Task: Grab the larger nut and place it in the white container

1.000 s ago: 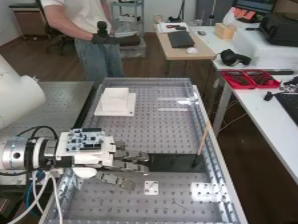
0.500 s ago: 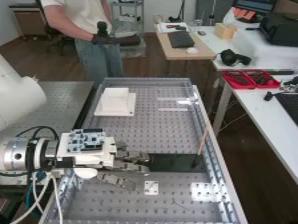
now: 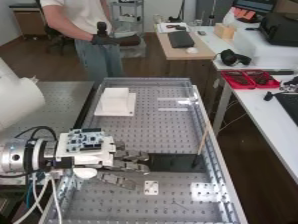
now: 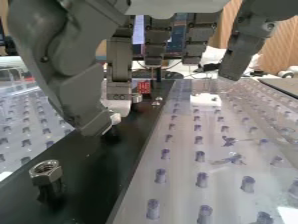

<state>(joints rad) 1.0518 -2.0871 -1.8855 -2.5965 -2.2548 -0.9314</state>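
Nut tops a peg on the black strip, released robot hand near, slanting stick beyond.

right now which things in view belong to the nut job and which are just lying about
For the job:
the hand
the steel nut on the black strip, possibly the larger
the white box, probably the container

Just lying about:
the red trays
the wooden block
the small white plate
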